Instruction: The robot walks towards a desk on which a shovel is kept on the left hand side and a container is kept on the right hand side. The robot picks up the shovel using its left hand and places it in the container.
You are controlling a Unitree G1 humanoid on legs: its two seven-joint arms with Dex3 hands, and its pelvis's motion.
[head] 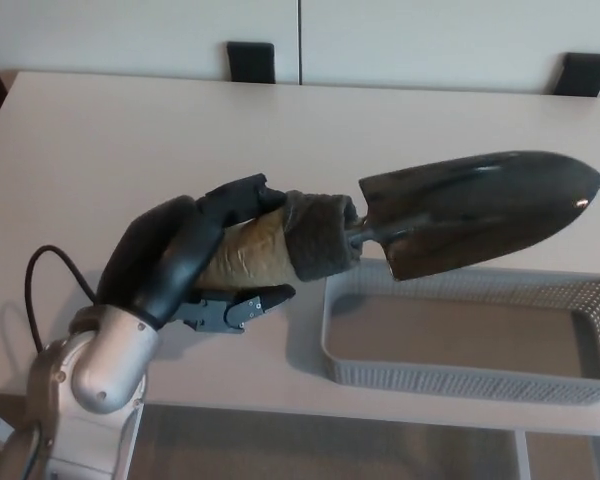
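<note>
Left forearm: the silver wrist casing [100, 365] sits nearest the camera at the lower left, with a black cable [42, 275] looping beside it; the loop could catch the bench edge if the arm swings right.
Left hand: the left hand [185, 265] is wrapped around the trowel's handle, fingers over the top and thumb beneath. It grips only the rear of the handle, so the heavy front end could lever downward and twist loose.
Handle: the tan handle [245, 250] with its dark grey padded collar [320, 235] lies nearly level, pointing right. The soft collar may let the tool roll in the grasp.
Basket: the grey mesh basket [460, 380] stands on the bench [130, 150] near the front edge, to the right of the hand, and is empty. A blade dropped onto its near-left rim could tip or push it.
Trowel: the garden trowel [475, 210] is held in the air, its blade above the basket's far side, tip reaching toward the right. The trowel looks long against the basket, so released at an angle it might rest across the rim rather than inside.
Right hand: not visible.
Far edge: two black fittings show at the back of the bench, well apart from the work.
</note>
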